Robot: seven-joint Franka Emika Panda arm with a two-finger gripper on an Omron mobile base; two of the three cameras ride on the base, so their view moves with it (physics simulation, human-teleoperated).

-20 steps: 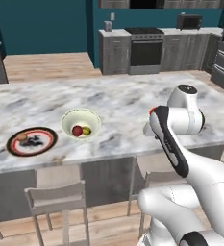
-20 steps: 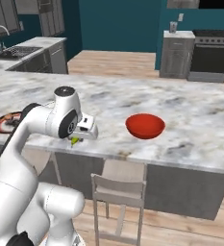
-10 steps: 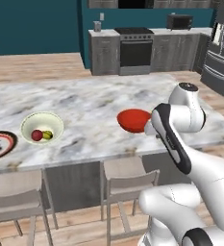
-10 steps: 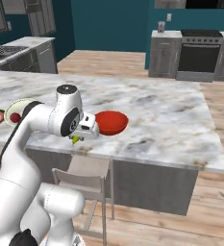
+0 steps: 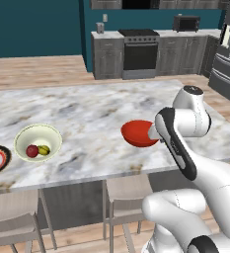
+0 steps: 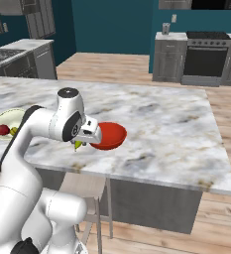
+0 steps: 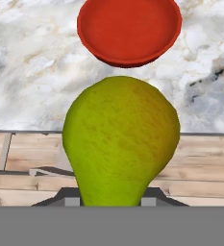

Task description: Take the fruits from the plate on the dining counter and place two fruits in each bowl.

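My gripper (image 6: 81,142) is shut on the green pear (image 7: 120,144), which hangs over the near edge of the dining counter (image 5: 87,113). Just beyond the pear, the red bowl (image 7: 129,30) (image 6: 109,136) (image 5: 137,133) stands with nothing in it. Further left, the cream-white bowl (image 5: 23,134) (image 6: 13,114) holds a dark red fruit (image 5: 32,150) and a small yellow-green one (image 5: 44,149). The plate (image 5: 0,159) shows at the left border, cut off by the picture's edge.
Two stools (image 5: 127,189) (image 5: 13,223) stand under the counter's near side, and one (image 6: 85,186) is below my arm. Dark grey cabinets and a range (image 5: 140,49) line the back wall. The counter's right end (image 6: 211,149) is bare marble.
The base has driven to the right, so the whole scene has slid left in both base views. The red bowl now lies right in front of the hand. The pear stays held.
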